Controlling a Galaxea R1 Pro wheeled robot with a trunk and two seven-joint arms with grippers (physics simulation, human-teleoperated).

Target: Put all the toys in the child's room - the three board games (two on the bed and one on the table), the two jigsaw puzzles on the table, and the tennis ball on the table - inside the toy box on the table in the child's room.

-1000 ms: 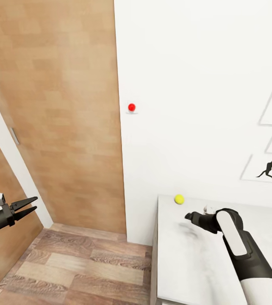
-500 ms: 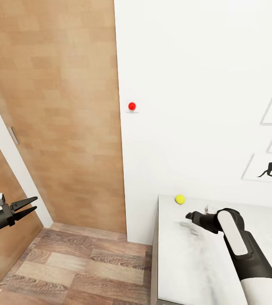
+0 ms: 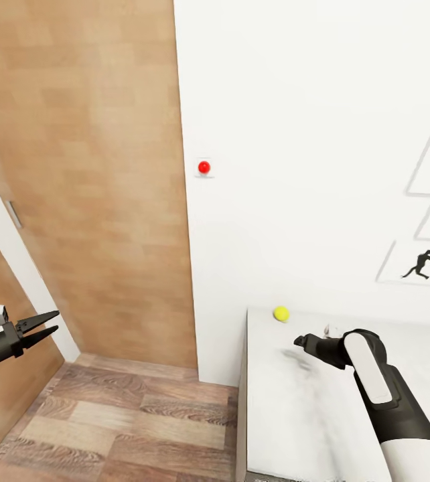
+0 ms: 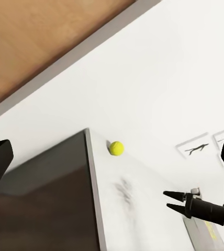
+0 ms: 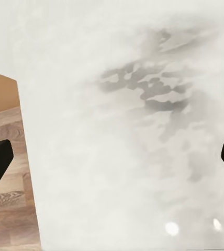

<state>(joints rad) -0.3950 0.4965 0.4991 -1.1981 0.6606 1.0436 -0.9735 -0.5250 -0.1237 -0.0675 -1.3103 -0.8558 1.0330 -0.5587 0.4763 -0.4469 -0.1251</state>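
The left end effector (image 3: 49, 323) hangs over the wood-plank floor (image 3: 134, 422), wide open and empty. The tennis ball (image 3: 281, 313) sits near the counter's (image 3: 295, 415) far corner by the white wall, just beyond the right end effector (image 3: 299, 341), parted and empty.

Desk (image 3: 295, 428) top looks like glossy pale grey stone, kinda mottled with darker smudges. Door (image 3: 94, 174) is warm brown wood, smooth and matt, floor (image 3: 128, 428) is grainy wood planks. Ball (image 3: 281, 313) looks fuzzy-matt yellow-green, and the wall knob (image 3: 204, 167) is shiny red plastic.
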